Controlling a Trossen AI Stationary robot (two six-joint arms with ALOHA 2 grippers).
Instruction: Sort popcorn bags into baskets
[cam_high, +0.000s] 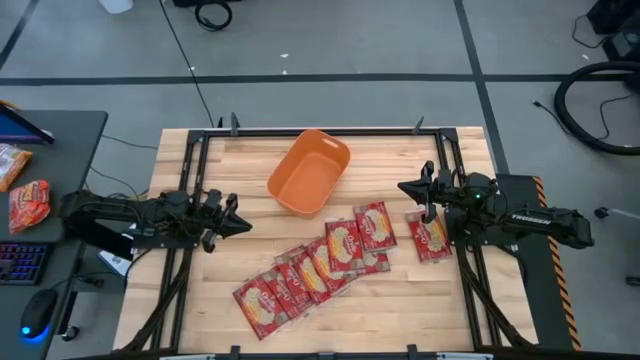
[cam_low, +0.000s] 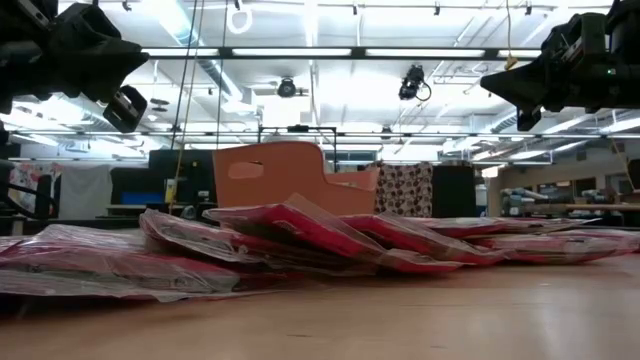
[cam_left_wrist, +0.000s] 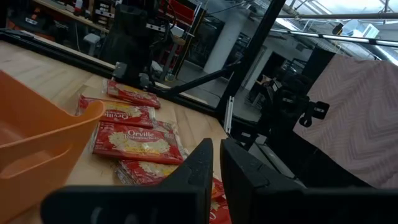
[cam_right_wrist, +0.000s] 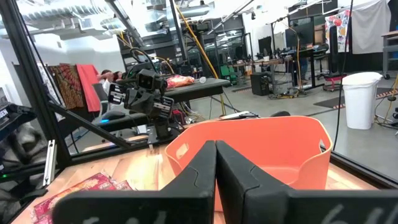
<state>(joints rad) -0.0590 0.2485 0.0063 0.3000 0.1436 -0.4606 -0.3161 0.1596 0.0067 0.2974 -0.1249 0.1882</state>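
Note:
Several red popcorn bags (cam_high: 320, 262) with cream-yellow centres lie overlapping in a slanted row on the wood, toward the table's near side (cam_low: 300, 225). One more bag (cam_high: 428, 237) lies apart on the right, below the right arm. The orange tub (cam_high: 308, 175) stands empty at the far middle of the table (cam_right_wrist: 261, 149). My left gripper (cam_high: 243, 222) hovers shut over the table's left part, pointing right (cam_left_wrist: 217, 163). My right gripper (cam_high: 404, 188) hovers shut right of the tub, pointing at it (cam_right_wrist: 216, 155). In the low view both grippers are well above the bags.
Dark frame rails (cam_high: 190, 170) run along the table's left, right and far sides. Bare wood (cam_high: 215, 290) shows left of the bag row and between the tub and the bags. A side desk (cam_high: 50, 180) on the left carries a keyboard, a mouse and snack packets.

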